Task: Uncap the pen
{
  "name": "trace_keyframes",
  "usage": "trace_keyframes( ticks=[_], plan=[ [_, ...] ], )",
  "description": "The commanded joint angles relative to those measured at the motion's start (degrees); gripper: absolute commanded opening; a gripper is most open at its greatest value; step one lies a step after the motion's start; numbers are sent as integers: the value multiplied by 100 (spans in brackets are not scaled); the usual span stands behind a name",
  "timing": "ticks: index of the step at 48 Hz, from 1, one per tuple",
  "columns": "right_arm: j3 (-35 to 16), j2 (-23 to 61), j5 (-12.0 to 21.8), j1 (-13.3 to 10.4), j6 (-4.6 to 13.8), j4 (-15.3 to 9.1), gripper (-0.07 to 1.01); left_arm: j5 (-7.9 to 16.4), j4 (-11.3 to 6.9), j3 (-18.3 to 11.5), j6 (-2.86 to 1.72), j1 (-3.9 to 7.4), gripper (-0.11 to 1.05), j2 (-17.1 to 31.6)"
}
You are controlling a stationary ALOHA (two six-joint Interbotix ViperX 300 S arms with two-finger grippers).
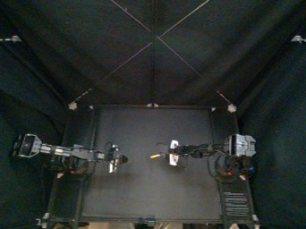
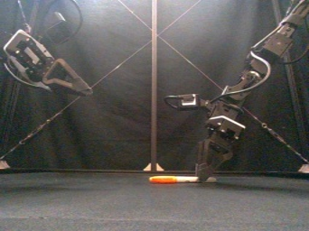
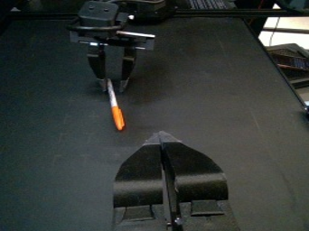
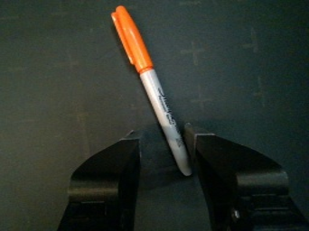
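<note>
- A marker pen [image 4: 154, 95] with a pale barrel and an orange cap [image 4: 129, 38] lies flat near the middle of the black worktop [image 1: 143, 192].
- The right pincer [image 4: 167, 137] is lowered to the worktop. Its jaws are released and straddle the barrel's tail end, with the pen close to one jaw and a gap showing on the other side.
- The left pincer [image 3: 165, 144] is clenched on nothing. It is held above the worktop on the left, well apart from the pen, with its tips pointing toward the cap.
- The step in hand appears to be the first grasp of the barrel.
- Next, the right jaws likely need to close firmly and lift. The left pincer must then open, take the cap and pull straight along the pen's axis.
</note>
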Motion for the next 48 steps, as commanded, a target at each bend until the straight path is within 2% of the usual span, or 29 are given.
trace_keyframes(
  ticks=[1,9,14,21,29,37,48],
  plan=[
    [-105,-79,0,-70,0,53,78,-53,0,-141,0,-18,29,0],
    [-114,-53,193,-70,-9,70,76,-44,0,-132,0,-18,35,0],
    [-114,-53,352,-44,0,70,73,-53,-9,-141,-18,-18,39,0],
    [-114,-44,378,9,0,62,60,-62,-44,-141,-35,-18,45,0],
    [-193,-97,378,26,35,70,45,-167,-264,-185,-44,-18,53,9],
    [-448,-325,378,105,26,35,45,-360,-431,-264,-35,-18,65,132],
    [-984,-466,378,431,18,-9,45,-466,-615,-510,-26,35,82,606]
  ],
)
